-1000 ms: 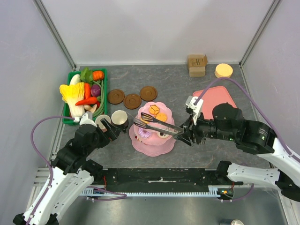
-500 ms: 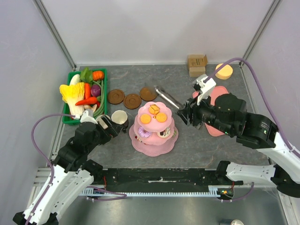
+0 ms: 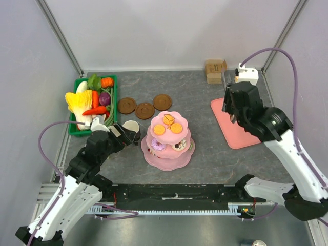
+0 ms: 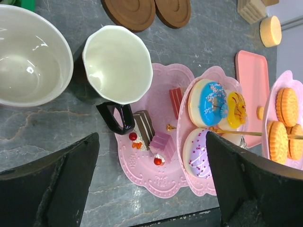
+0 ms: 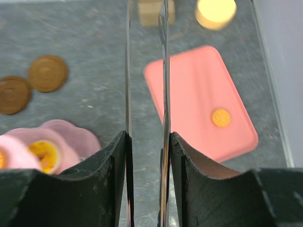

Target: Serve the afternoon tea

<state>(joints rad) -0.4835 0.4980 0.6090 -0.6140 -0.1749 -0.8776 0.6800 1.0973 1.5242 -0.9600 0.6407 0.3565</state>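
- Reaching for two things at once: my left end effector (image 4: 152, 135) faces the dark mug (image 4: 116, 66), and my right end effector (image 5: 147, 137) hangs over the pink tray (image 5: 189, 85).
- My left fingers stand wide apart and hold nothing.
- The dark mug sits upright on the bench (image 4: 57, 127) just beyond them. Its handle points back into the gap, beside the bottom plate of the pink tiered stand (image 4: 142, 175).
- To grip well, I judge I should ease forward and straddle the mug. I should not nudge the stand or the pale mug (image 4: 28, 56) to the left.
- My right fingers are clamped on metal tongs (image 5: 128, 71). Their blades lie nearly together and carry nothing.
- One orange biscuit (image 5: 221, 117) lies on the tray, right of the blades in my wrist view and apart from them.
- I should centre the blades over it, spread them, then lower.
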